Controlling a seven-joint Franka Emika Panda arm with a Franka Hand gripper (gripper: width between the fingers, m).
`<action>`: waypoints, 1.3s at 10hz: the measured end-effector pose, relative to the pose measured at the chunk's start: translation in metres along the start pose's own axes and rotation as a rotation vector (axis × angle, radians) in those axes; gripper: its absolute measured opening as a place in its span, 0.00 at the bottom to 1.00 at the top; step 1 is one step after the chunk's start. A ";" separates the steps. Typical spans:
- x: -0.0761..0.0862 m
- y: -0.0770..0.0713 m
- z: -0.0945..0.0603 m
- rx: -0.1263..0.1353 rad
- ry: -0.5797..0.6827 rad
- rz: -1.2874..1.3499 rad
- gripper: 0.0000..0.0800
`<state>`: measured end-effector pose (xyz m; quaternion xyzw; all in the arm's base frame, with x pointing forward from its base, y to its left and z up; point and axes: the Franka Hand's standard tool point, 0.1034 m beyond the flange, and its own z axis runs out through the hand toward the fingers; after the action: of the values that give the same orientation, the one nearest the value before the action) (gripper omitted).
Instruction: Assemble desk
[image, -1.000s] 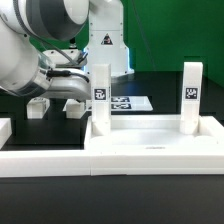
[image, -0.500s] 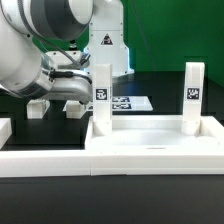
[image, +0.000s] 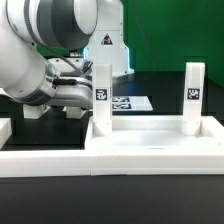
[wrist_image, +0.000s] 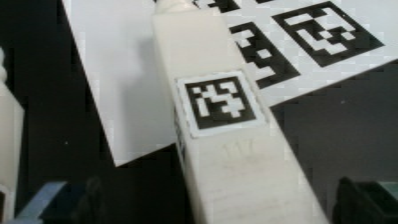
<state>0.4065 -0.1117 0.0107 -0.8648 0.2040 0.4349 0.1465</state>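
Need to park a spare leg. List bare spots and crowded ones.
Free: the desk top's floor between its two upright legs; the black table between marker board and the exterior view's right leg. Crowded: the other leg, with the arm at it.

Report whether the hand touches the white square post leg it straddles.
Apart. The wrist view shows dark gaps between the post leg and both fingers of the hand.

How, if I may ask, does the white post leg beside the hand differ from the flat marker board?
The white square post leg lies on its side on the table; the thin white marker board lies flat on the table. The leg shows one tag, the board several. Both are white with black-and-white tags.
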 end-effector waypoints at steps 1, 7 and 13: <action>0.000 0.000 0.000 0.000 0.000 0.000 0.80; 0.000 0.000 0.000 0.000 0.000 0.000 0.36; -0.032 -0.001 -0.033 0.014 -0.014 -0.018 0.36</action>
<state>0.4125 -0.1178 0.0563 -0.8623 0.1984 0.4384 0.1578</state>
